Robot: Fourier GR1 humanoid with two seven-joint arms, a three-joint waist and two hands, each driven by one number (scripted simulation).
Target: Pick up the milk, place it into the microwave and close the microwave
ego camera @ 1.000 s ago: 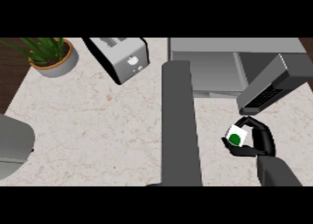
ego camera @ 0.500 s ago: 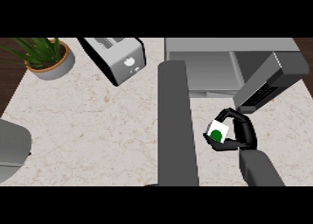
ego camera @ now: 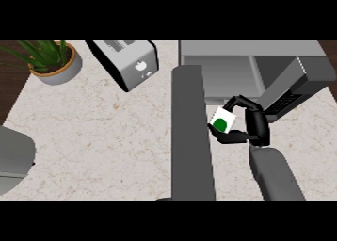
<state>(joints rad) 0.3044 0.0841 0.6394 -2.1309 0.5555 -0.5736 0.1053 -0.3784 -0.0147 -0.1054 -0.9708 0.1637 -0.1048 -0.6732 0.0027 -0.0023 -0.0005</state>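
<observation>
The right hand (ego camera: 249, 126) holds the milk carton (ego camera: 222, 120) above the surface (ego camera: 95, 136), its fingers (ego camera: 239, 101) curled over the top of the carton and the thumb hooked under its lower edge. The carton is white with a green round mark on its face and sits tilted, just in front of the microwave (ego camera: 230, 70). The microwave door (ego camera: 296, 84) stands open, swung out from the microwave's left side, with the hand to the right of it. The door runs up the middle of the view as a long grey slab, just left of the carton. At the far edge stand a toaster (ego camera: 126, 61) and a potted plant (ego camera: 50, 59).
</observation>
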